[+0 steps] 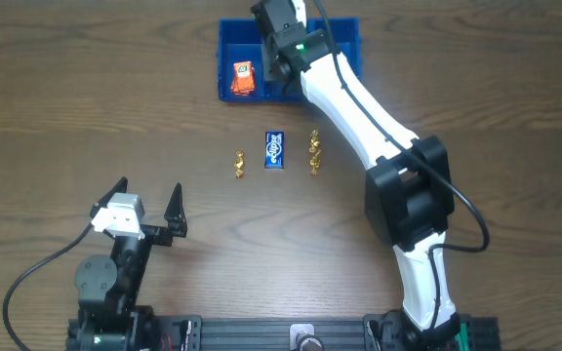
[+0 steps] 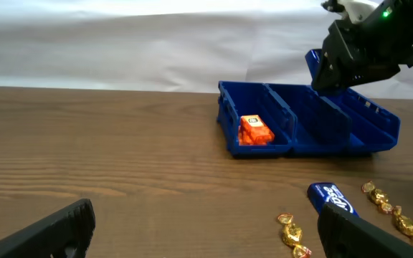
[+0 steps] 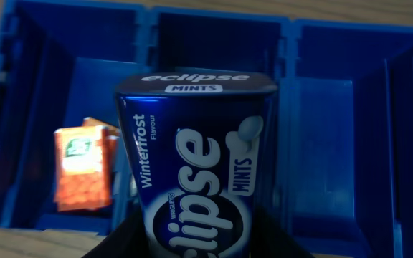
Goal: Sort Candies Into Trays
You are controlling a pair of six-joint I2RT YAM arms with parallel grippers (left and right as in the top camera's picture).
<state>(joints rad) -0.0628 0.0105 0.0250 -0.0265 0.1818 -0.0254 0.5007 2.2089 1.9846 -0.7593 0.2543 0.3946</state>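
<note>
A blue tray (image 1: 345,44) with three compartments stands at the far side of the table. An orange candy box (image 1: 244,80) lies in its left compartment (image 3: 84,175). My right gripper (image 1: 279,60) hangs over the tray, shut on a dark blue mint tin (image 3: 196,158) held above the middle compartment. A second blue mint tin (image 1: 274,149) lies on the wood nearer me, with gold-wrapped candies on its left (image 1: 240,164) and on its right (image 1: 314,153). Near the front left, my left gripper (image 1: 148,191) stands open with nothing between its fingers.
The tray's right compartment (image 3: 335,143) holds nothing visible. A white backdrop (image 2: 120,43) rises behind the table in the left wrist view. Bare wood lies between the left gripper and the loose candies (image 2: 292,235).
</note>
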